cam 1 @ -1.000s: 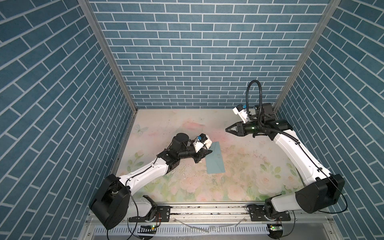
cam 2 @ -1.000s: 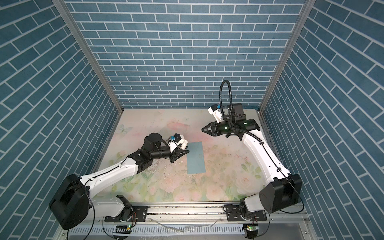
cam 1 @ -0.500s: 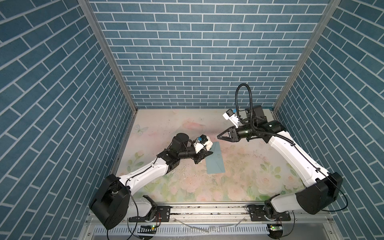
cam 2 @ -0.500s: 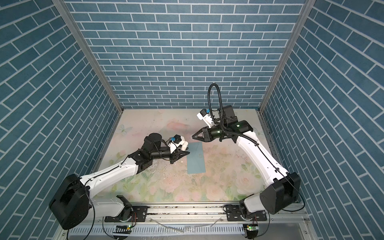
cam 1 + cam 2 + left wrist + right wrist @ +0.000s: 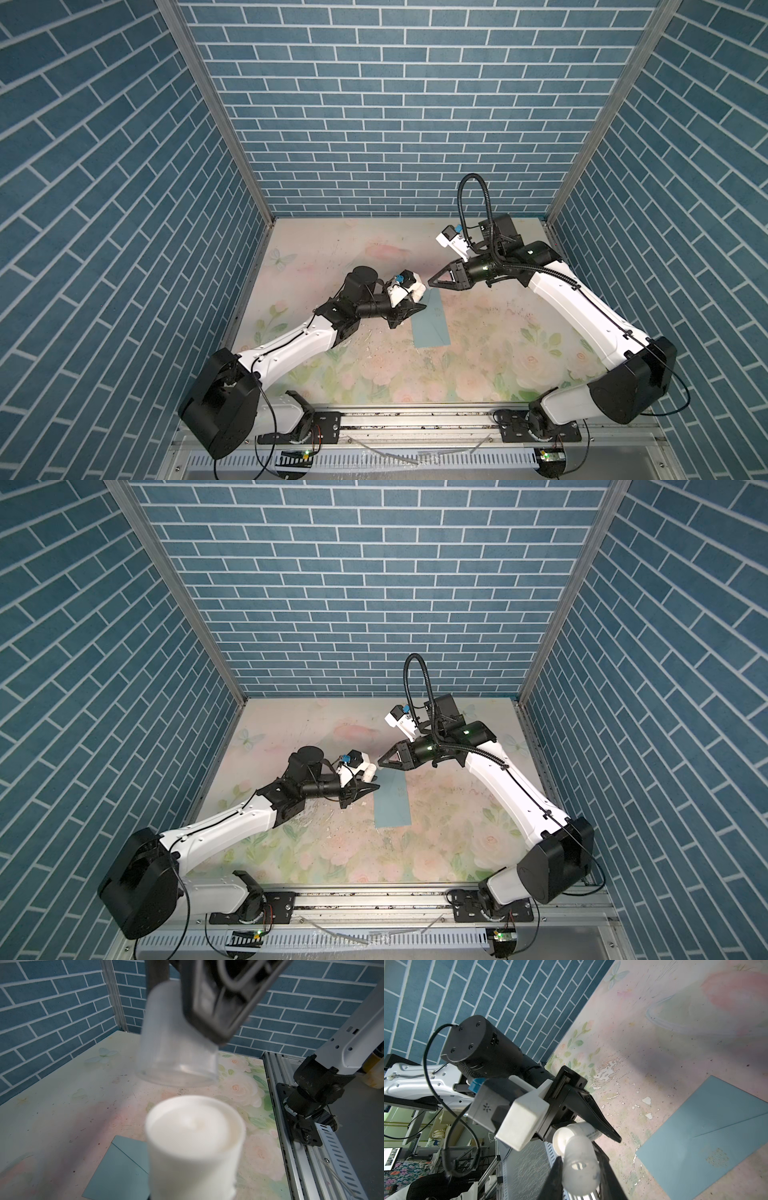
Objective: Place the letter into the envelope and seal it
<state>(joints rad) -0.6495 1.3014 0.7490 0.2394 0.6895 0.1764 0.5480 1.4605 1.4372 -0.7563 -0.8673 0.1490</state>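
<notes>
1. The left hand (image 5: 374, 788) reaches out well above the floral tabletop (image 5: 332, 249). Its fingers are pinched on the body of a white glue stick (image 5: 578, 1132).
2. The glue stick is an open tube. In the left wrist view its uncapped end (image 5: 195, 1126) faces the camera, and white glue fills it to the rim.
3. Just past that open end, toward the right hand, is the cap (image 5: 176, 1053). It is a translucent plastic cup with its mouth turned toward the tube. It is close to the tube but not on it, and it looks hollow.
4. The right hand (image 5: 431, 284) comes in from the opposite side, tip to tip with the left hand. Its dark fingers (image 5: 554, 1178) are pressed on either side of the cap.
5. The envelope (image 5: 432, 328) is plain teal and lies flat on the tabletop. It sits below both hands' fingertips, and neither hand touches it. One short end is just under the right hand's tips, and the long body runs toward the front rail. Its pointed flap is folded down flat.
6. I cannot tell whether the letter is inside the envelope.
</notes>
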